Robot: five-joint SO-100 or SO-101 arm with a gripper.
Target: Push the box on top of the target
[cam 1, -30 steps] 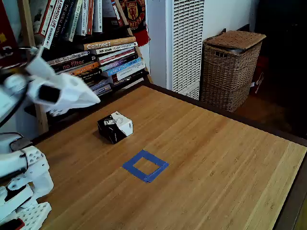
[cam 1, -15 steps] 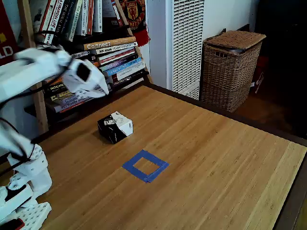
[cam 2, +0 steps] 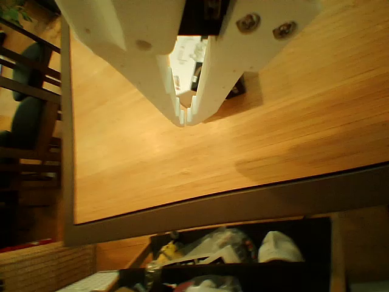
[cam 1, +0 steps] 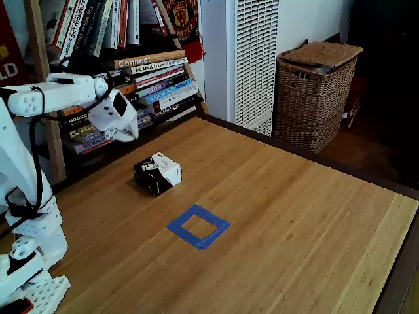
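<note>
- In the fixed view, the gripper [cam 1: 129,135] is seen raised above the back-left part of the table [cam 1: 294,216], close to the back edge that runs along the bookshelf [cam 1: 124,72]; the arm has been extended outward from the left side over the last second, and the claw has been swung down and forward.
- In the other view, the gripper [cam 2: 184,117] is shown with its two fingers brought together at the tips, with nothing clamped between them.
- The box [cam 1: 157,173] is left where it was, resting on the table's left-centre, untouched; part of it is glimpsed behind the fingers as the box [cam 2: 188,52] in the other view, though the framing there is too tight for its full outline to be made out.
- The target [cam 1: 198,226] lies flat nearer the front edge, well apart from the box, and nothing is set on it.
- From this it is judged that the approach has been made but no push has been started: the claw is placed on the far side of the box from the target, which would suit a push toward the front edge once it is lowered.
</note>
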